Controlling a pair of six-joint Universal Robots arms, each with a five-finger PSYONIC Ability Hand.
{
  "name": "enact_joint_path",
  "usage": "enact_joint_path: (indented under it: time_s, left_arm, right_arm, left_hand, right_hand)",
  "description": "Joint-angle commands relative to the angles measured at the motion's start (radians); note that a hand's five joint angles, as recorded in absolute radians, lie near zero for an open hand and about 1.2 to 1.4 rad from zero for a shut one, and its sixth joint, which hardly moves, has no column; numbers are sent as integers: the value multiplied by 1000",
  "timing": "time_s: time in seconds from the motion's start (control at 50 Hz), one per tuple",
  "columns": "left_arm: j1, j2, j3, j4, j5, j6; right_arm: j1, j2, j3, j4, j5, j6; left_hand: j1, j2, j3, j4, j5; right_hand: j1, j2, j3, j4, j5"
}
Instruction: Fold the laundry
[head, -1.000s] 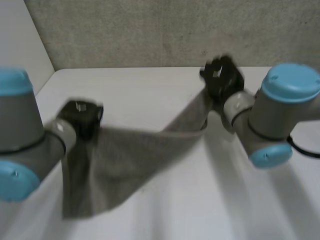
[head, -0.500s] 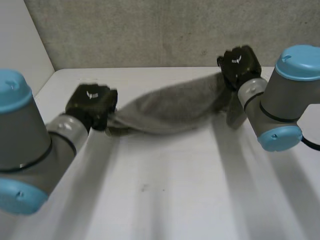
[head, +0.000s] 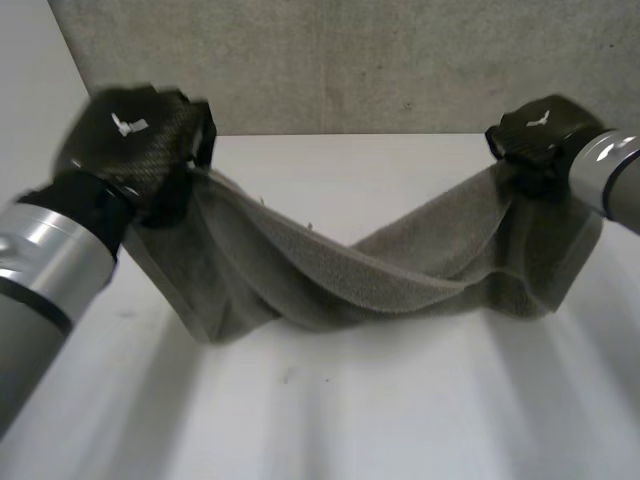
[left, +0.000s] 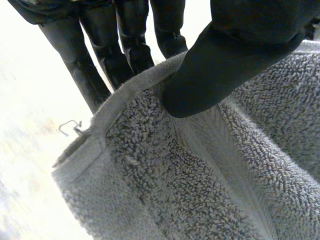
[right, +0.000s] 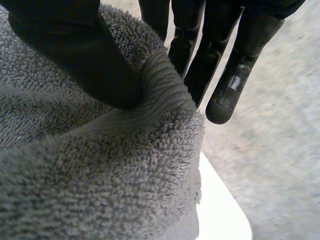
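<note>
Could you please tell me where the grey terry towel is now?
In the head view the grey terry towel hangs between the left hand and the right hand, each pinching one end, sagging over the white table.

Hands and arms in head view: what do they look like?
Black left hand and right hand, each with a small white mark on its back; the left's shell looks woven. The left arm is silver-grey with a black band; the right arm silver-grey too. The fingers are black, segmented.

White table (head: 400, 420); grey wall (head: 350, 60)
</note>
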Motion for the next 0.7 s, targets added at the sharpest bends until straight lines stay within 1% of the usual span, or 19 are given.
enact_joint_path:
  time_s: [0.02, 0.04, 0.06, 0.08, 0.1, 0.12, 0.14, 0.16, 0.18, 0.26, 0.28, 0.3, 0.34, 0.36, 0.38, 0.46, 0.52, 0.58, 0.7]
  left_arm:
    - [68, -259, 9, 1, -1, -6]
    - [88, -306, 27, 1, -1, -6]
    - [88, -307, 27, 1, -1, -6]
    - [92, -348, 48, 1, -1, -8]
    - [95, -377, 68, 1, -2, -8]
    - [95, -377, 69, 1, -2, -8]
    - [97, -394, 87, 1, -2, -8]
    - [99, -399, 101, 1, -4, -8]
    - [99, -399, 101, 1, -4, -8]
    - [96, -377, 130, 1, -4, -8]
    - [95, -377, 130, 1, -4, -8]
    - [92, -359, 141, 1, -5, -8]
    - [88, -336, 147, 1, -5, -9]
    - [79, -312, 151, 1, -5, -9]
    - [79, -311, 151, 1, -5, -9]
    - [28, -246, 162, 1, -5, -20]
    - [-3, -204, 168, 1, -5, -35]
    - [-17, -186, 174, 1, -7, -41]
    - [-69, -124, 223, -2, -8, -48]
  right_arm:
    - [27, 291, -118, -93, 29, 1]
    - [27, 291, -118, -94, 29, 1]
    - [36, 351, -155, -130, 56, 1]
    - [42, 401, -188, -162, 98, 0]
    - [42, 402, -189, -163, 98, 0]
    - [48, 435, -216, -190, 144, 0]
    - [49, 436, -216, -190, 144, 0]
    - [52, 449, -236, -210, 188, 1]
    - [53, 443, -241, -221, 222, 6]
    - [55, 382, -218, -223, 238, 27]
    - [53, 332, -186, -223, 221, 52]
    - [53, 331, -186, -223, 221, 52]
    - [49, 225, -91, -221, 163, 110]
    - [49, 224, -91, -221, 162, 110]
    - [42, 169, -37, -223, 126, 134]
    - [42, 30, 118, -217, 45, 234]
    - [44, -2, 167, -216, 27, 279]
    - [42, -46, 299, -216, 11, 416]
    - [39, -78, 417, -227, 0, 517]
  left_hand:
    - [209, 178, 179, 178, 186]
    - [209, 178, 179, 178, 186]
    - [209, 178, 179, 178, 186]
    - [209, 178, 179, 178, 186]
    - [209, 178, 179, 178, 186]
    - [209, 178, 179, 178, 186]
    - [209, 178, 179, 178, 186]
    - [209, 178, 179, 178, 186]
    - [209, 178, 179, 178, 186]
    - [209, 178, 179, 178, 186]
    - [209, 178, 179, 178, 186]
    - [209, 178, 179, 178, 186]
    - [209, 178, 179, 178, 186]
    - [209, 178, 179, 178, 186]
    - [209, 178, 179, 178, 186]
    - [209, 178, 179, 178, 186]
    - [209, 178, 179, 178, 186]
    - [209, 178, 179, 178, 186]
    - [209, 178, 179, 178, 186]
  right_hand:
    - [448, 224, 209, 200, 235]
    - [448, 224, 209, 200, 235]
    - [408, 184, 169, 160, 195]
    - [-78, -302, -316, -325, -291]
    - [-82, -307, -321, -330, -296]
    - [-582, -807, -821, -830, -796]
    - [-587, -812, -826, -835, -801]
    - [-774, -998, -1013, -1022, -987]
    - [-774, -998, -1013, -1022, -987]
    - [-774, -998, -1013, -1022, -987]
    - [-774, -998, -1013, -1022, -987]
    - [-774, -998, -1013, -1022, -987]
    - [-774, -998, -1013, -1022, -987]
    - [-774, -998, -1013, -1022, -987]
    - [-774, -998, -1013, -1022, -987]
    - [-774, -998, -1013, -1022, -987]
    - [-774, -998, -1013, -1022, -987]
    - [-676, -900, -914, -923, -889]
    - [-661, -885, -900, -909, -874]
